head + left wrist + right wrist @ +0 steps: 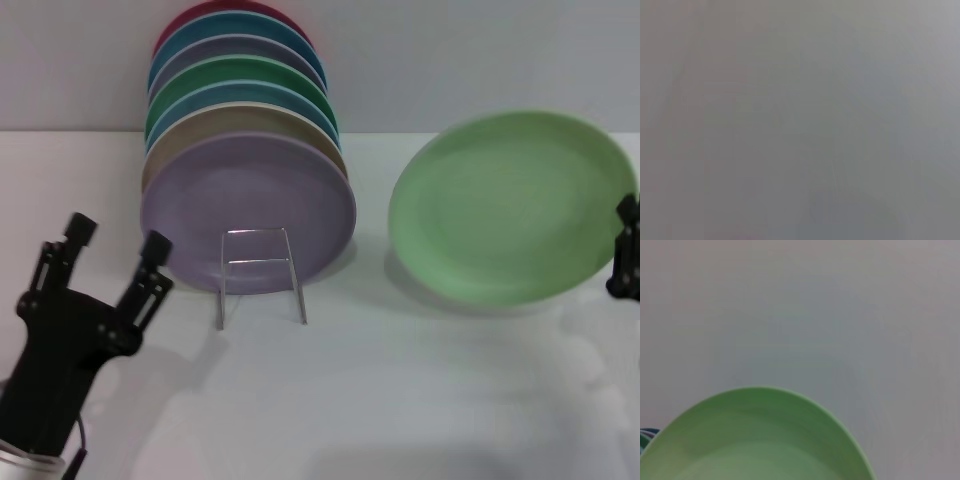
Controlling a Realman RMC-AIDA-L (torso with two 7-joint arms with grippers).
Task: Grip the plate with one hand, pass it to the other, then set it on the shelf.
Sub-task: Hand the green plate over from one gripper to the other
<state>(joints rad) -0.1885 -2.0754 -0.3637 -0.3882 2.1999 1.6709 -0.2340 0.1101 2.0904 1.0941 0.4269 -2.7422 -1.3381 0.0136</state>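
The plate point(505, 208), the mint-green one, is tilted up off the table on the right side of the frame, but going left to right: the left gripper point(112, 245) sits at lower left with its fingers spread wide and nothing in them, then the wire shelf point(260, 272) sits mid-frame already propping a stack of coloured plates point(245, 150) with the lavender plate point(245, 215) in front. At the far right edge the right gripper point(628, 250) looks clamped on the plate's rim, so I'd say step one, the grab, is done, and next up is swinging the plate across toward the waiting left gripper so it can pinch the free edge for the handoff.
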